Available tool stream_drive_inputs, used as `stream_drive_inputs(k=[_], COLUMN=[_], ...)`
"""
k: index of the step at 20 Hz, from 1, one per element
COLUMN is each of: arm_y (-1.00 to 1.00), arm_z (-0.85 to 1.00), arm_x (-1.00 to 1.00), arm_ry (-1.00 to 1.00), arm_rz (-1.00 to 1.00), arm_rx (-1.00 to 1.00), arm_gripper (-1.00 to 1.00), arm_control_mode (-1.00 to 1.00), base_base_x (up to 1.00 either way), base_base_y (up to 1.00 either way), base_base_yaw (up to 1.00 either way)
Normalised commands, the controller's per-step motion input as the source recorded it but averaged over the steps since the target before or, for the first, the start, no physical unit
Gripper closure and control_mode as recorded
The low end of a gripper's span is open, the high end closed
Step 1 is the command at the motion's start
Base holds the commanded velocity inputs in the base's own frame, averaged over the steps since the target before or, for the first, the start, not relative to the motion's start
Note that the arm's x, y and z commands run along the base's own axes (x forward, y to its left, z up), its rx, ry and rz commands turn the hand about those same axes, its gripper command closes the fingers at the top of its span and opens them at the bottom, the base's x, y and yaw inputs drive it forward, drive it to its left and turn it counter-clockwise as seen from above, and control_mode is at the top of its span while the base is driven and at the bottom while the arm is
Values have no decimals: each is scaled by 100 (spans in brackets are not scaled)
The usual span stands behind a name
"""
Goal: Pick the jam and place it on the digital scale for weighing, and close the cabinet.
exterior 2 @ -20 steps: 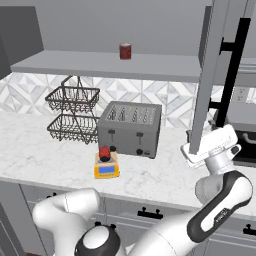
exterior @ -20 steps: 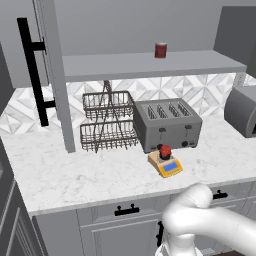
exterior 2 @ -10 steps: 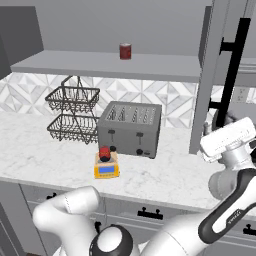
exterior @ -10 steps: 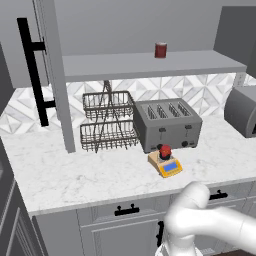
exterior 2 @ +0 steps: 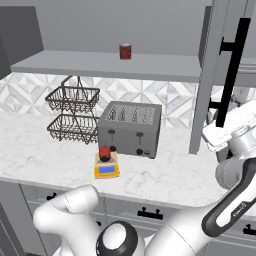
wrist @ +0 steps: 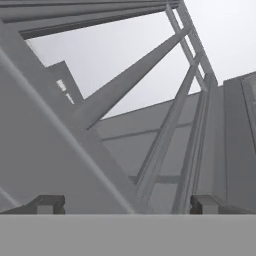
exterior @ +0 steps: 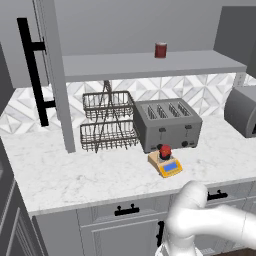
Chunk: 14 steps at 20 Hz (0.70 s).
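- The jam (exterior: 164, 151) stands upright on the scale (exterior: 165, 164), just in front of the toaster (exterior: 167, 125); the weighing half of the task looks done.
- The cabinet (exterior 2: 212, 75) is not yet shut: both doors stand swung out, edge-on to the counter, with the shelf (exterior: 150, 64) between them bare to view.
- The right door's long axis runs vertical, and its black bar handle (exterior 2: 231, 70) runs the same way, on the face turned towards the arm.
- The gripper (wrist: 127, 204) is up beside that door; in the hand view its two fingertips (wrist: 47, 203) sit well apart, so it is wide, with nothing between them.
- That view takes in grey panels and edges at a steep tilt, and whether a fingertip touches the door cannot be told.
- Risk: a push landing near the hinge side or glancing off the bar would barely turn the door, and the hand could slide off.
- Risk: the left door (exterior: 54, 75) also hangs out, so closing one alone would likely leave the task unfinished.
- Risk: a wide swing of the arm low over the counter could knock the jam off the scale.
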Motion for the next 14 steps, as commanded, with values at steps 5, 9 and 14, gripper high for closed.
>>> stream_drive_inputs(k=[5, 9, 14], arm_y=[32, 42, 60], arm_z=[43, 27, 3], arm_x=[-7, -4, 1], arm_ry=[-5, 0, 4], arm_rz=[0, 0, -4], arm_rx=[-18, -17, -15], arm_gripper=[-100, -100, -100], arm_control_mode=[-100, -100, -100], base_base_x=[0, 0, 0], base_base_y=[0, 0, 0], base_base_yaw=[0, 0, 0])
